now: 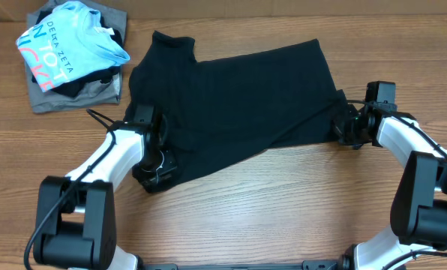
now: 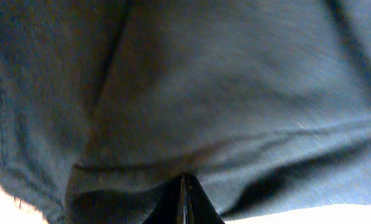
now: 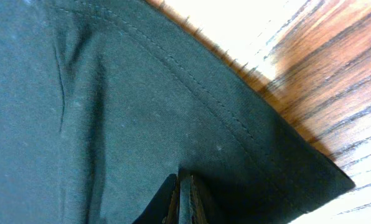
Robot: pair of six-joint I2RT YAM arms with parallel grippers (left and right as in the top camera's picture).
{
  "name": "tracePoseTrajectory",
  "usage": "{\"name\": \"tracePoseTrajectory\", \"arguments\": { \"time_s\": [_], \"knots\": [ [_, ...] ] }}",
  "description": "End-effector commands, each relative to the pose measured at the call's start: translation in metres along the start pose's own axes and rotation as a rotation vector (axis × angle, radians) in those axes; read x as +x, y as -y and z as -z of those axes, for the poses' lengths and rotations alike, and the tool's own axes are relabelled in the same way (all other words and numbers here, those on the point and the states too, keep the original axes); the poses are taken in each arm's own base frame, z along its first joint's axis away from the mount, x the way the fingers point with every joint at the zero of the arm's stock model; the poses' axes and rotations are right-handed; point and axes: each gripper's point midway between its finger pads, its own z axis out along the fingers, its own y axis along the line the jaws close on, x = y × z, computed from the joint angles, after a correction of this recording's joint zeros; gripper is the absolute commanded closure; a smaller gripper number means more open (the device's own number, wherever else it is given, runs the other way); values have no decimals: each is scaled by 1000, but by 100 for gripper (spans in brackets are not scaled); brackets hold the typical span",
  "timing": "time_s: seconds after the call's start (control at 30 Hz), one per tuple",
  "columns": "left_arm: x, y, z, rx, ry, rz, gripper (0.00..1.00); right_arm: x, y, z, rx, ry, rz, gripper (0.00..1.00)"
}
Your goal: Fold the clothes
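Nearest the robot, the 2 arm bases are cut off by the bottom edge of the overhead view. The left gripper [image 1: 157,171] sits on the near-left corner of the T-shirt [image 1: 238,97] and covers it, so that corner's outline cannot be traced. In the left wrist view its fingers [image 2: 173,210] are pressed together with cloth gathered at their tip. That view is soft and filled with fabric.

The right gripper [image 1: 342,126] is at the T-shirt's right edge. Its fingers [image 3: 170,205] are still slightly apart, closing on thin cloth just inside a stitched hem (the tips themselves sit in shadow). Bare table [image 3: 335,68] shows beyond the hem.

The T-shirt lies spread on the table mid-scene, between the 2 grippers. Its long axis runs left to right, tilted so the right end lies farther from the robot than the left. 1 flap juts out at the far-left corner. Black on black, it is hard to tell whether it is a sleeve or the neck. A long crease runs leftward from the right gripper, near the near edge.

Farthest off, at the far left, a blue shirt [image 1: 66,45] lies crumpled on a grey garment [image 1: 51,101], close beside the T-shirt's left edge. Whether they touch is unclear. Something dark shows between the 2 but cannot be identified.
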Motion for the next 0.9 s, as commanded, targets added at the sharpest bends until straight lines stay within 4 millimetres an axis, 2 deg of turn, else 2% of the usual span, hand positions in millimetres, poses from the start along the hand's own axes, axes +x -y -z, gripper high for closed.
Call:
{"name": "tracePoseTrajectory", "arguments": {
  "time_s": [0.0, 0.17, 0.27, 0.4, 0.6, 0.73, 0.87],
  "knots": [
    [2, -21, -18, -66, -47, 67, 96, -5, 0, -2, 21, 18, 29, 90],
    [4, -35, -32, -100, -100, 108, 96, -3, 6, -7, 42, 5, 27, 96],
    [1, -44, -32, -117, -98, 129, 96, -2, 12, -7, 71, 4, 6, 96],
    [0, -60, -29, -155, -102, 169, 96, 1, 30, -5, 163, 13, -63, 96],
    [2, -91, -17, -222, -133, 279, 96, 13, 44, -2, 224, -29, -114, 96],
    [-5, -109, -3, -260, -107, 330, 96, 24, 51, 5, 263, -62, -155, 96],
    [-13, -117, 13, -249, -83, 365, 96, 28, 59, 22, 314, -46, -171, 96]
  ]
}}
